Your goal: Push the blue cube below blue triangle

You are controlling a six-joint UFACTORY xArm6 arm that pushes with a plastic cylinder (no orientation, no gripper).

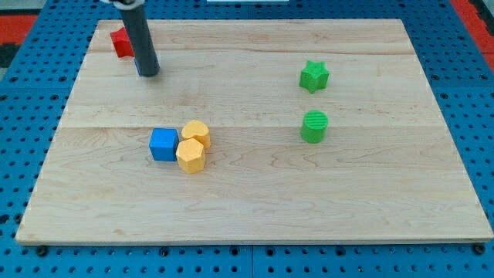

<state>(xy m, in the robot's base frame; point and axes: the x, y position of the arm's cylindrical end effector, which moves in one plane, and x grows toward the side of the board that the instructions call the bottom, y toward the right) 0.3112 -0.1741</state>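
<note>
A pale wooden board (255,201) with visible plank seams lies on a blue pegboard bench (471,93). At the board's eleven o'clock corner a red block (120,42) is half hidden behind the dark rod, its shape unclear; my tip (148,74) rests just at its five o'clock, right by the blue triangle. There is no pincer, only the rod. The blue cube (164,144) sits left of centre, touching a yellow hexagonal block (191,156); another yellow block (196,132) adjoins. Only edges of the blue triangle show behind my tip. At three o'clock stand a green star (314,76) and a ribbed green cylinder (314,127).

Lab bench: wooden board (255,201) on blue pegboard (31,93).
</note>
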